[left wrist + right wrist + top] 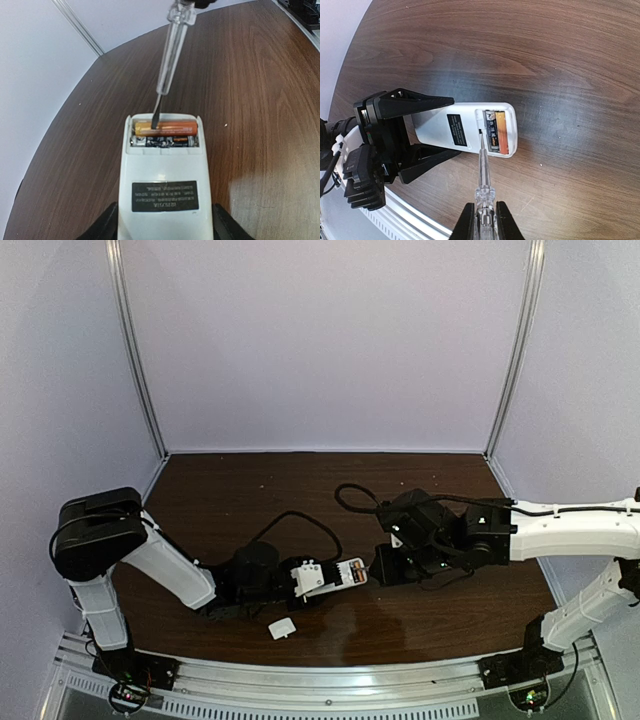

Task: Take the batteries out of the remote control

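Remote control (pixel 164 165) held in left end effector (pixel 165 206)

White flat plastic remote control (pixel 162 172): one | orange-and-dark cylindrical batteries (pixel 166 128): two | clear-handled screwdriver (pixel 172 55): one | small white squarish cover (pixel 281 628): one

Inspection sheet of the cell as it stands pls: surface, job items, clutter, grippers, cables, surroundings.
Surface: dark wood-grain table, few pale specks.
Job's things: remote control back side up, compartment open, both batteries seated; screwdriver tip above the compartment.
Clutter: white cover piece lying apart near the front edge.
Grippers: left gripper clamps the remote's sides; right gripper shut on the screwdriver.
Cables: black cables loop over the table behind both wrists.
Surroundings: pale walls, metal corner posts.
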Action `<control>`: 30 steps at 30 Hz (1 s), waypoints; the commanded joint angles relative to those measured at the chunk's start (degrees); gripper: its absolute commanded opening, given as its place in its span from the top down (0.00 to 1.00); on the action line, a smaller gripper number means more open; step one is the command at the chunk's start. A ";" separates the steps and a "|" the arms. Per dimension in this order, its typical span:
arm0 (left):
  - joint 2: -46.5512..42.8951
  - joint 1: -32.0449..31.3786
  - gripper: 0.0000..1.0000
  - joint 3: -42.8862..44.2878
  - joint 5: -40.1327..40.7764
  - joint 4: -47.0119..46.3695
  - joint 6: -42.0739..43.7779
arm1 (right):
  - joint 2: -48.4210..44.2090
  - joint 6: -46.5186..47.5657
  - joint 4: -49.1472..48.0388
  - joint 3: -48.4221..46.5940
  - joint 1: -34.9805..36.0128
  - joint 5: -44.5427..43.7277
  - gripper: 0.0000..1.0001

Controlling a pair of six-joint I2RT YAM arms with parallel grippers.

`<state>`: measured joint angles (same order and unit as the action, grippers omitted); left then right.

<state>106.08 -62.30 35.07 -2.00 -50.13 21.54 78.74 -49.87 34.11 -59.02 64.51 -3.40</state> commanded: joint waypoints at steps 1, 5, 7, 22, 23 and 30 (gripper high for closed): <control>0.45 0.34 1.00 1.14 -0.49 -3.36 -0.09 | 0.98 0.21 1.29 -1.86 -0.23 -2.63 1.00; 0.53 0.36 1.00 1.14 0.10 -3.31 -0.02 | 2.00 0.25 1.49 -2.21 -0.22 -3.14 1.00; 0.53 0.35 1.00 1.22 0.17 -3.33 -0.01 | 2.59 0.21 1.40 -2.32 -0.18 -3.18 1.00; 1.30 0.59 1.00 1.73 1.03 -2.87 0.17 | 6.56 0.82 4.40 -5.73 -0.18 -4.66 1.00; 1.37 0.61 1.00 1.80 1.01 -2.81 0.17 | 6.56 0.82 4.54 -5.79 -0.23 -4.80 1.00; 1.58 0.69 1.00 2.06 2.63 -2.54 0.18 | 6.66 0.60 4.06 -5.58 -0.26 -4.18 1.00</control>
<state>106.98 -62.08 35.46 -0.43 -50.00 21.56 84.95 -49.45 37.54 -63.51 64.51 -6.35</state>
